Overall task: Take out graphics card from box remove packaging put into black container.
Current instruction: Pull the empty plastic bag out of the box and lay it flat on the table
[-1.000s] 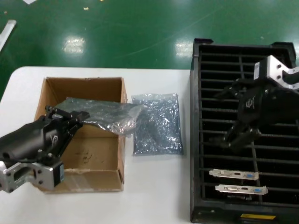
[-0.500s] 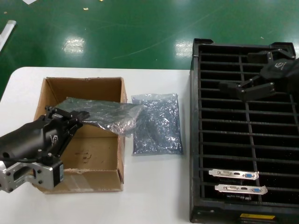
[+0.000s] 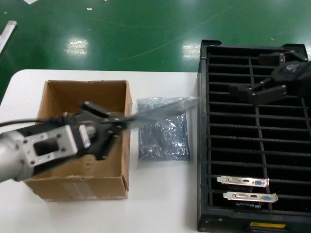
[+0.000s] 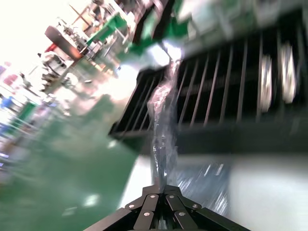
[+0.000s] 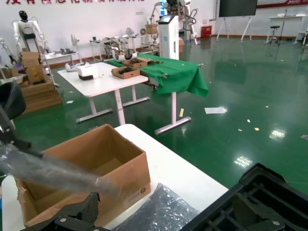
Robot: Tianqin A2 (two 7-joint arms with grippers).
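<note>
The left gripper (image 3: pixel 118 124) pinches the empty bag (image 3: pixel 160 109) above the box (image 3: pixel 77 187); next, it lays the bag on the other bag.

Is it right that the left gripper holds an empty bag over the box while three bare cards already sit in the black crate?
Not quite: the head view shows two graphics cards in the black container, not three. The left gripper does hold an empty bag, lifted over the box.

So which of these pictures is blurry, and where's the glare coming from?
Left wrist view: streaked with motion blur, only the left gripper and the empty bag it grips stay readable. Head view: sharp, with lamp glare on the green floor. Right wrist view: sharp, floor reflections too.
</note>
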